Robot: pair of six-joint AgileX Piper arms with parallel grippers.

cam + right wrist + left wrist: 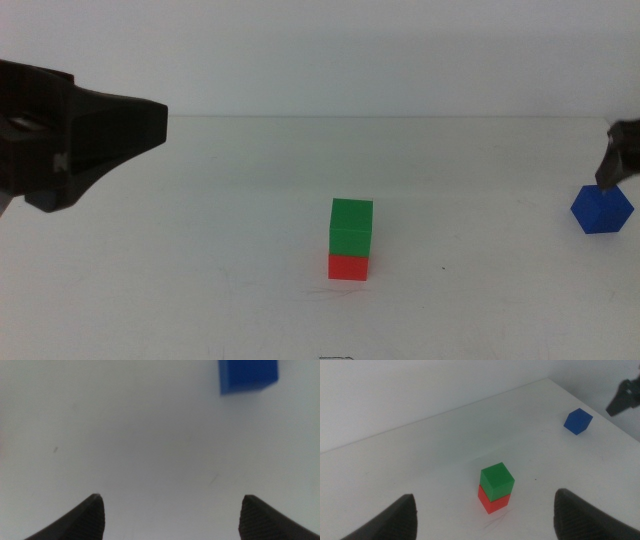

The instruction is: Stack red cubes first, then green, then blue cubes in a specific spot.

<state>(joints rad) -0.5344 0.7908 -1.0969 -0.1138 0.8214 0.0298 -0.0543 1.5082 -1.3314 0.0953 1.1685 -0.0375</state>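
The green cube (pixel 351 227) sits on the red cube (pixel 347 267) near the middle of the white table; the pair also shows in the left wrist view, green (pixel 496 479) on red (pixel 493 501). A faint thin scratch (pixel 335 292) marks the table at the stack's base. The blue cube (pixel 602 209) lies alone at the far right, also seen in the left wrist view (pixel 578 421) and the right wrist view (pixel 248 375). My left gripper (pixel 485 515) is open and empty, raised at the left. My right gripper (pixel 172 512) is open and empty, well above the table and short of the blue cube.
The right arm's dark tip (pixel 622 152) enters from the right edge. The large dark left arm (pixel 70 130) fills the upper left of the middle view. The table's far edge (pixel 470 402) meets a plain wall.
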